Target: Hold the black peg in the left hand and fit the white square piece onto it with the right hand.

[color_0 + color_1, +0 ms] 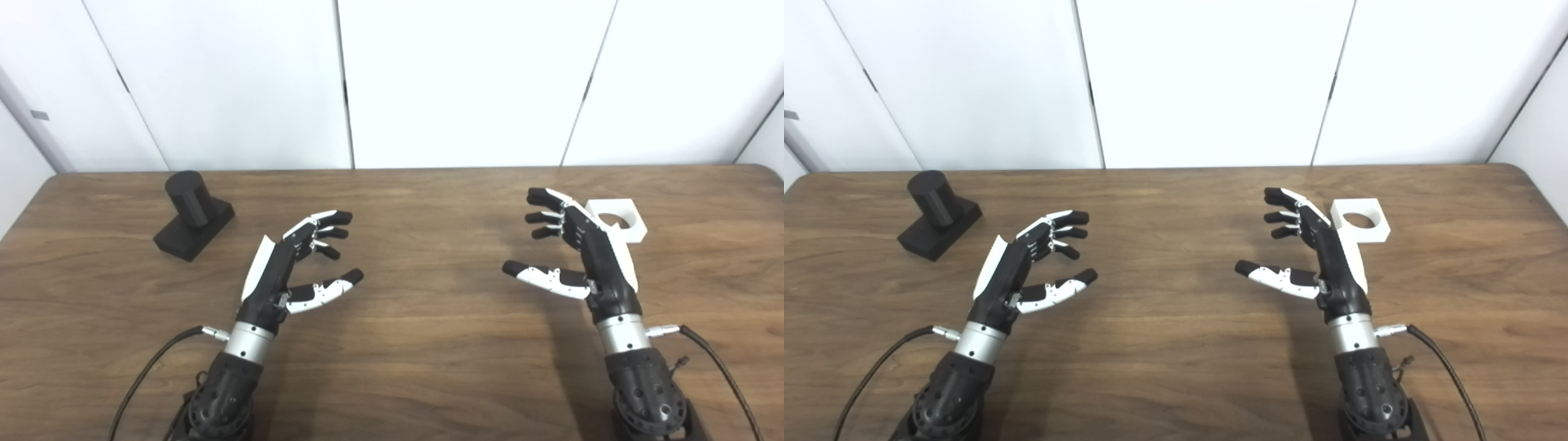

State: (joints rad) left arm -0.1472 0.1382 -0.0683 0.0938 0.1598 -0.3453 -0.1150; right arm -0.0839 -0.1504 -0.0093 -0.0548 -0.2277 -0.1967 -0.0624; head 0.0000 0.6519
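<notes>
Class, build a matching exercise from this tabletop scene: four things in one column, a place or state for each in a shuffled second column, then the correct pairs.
Things
1. black peg
2. white square piece
3. left hand
4. wooden table

Places or states
A. open, holding nothing
B. far left, standing upright
C. beside the right hand, with a round hole
D. bears everything

Pairs: 1-B, 2-C, 3-A, 4-D
</notes>
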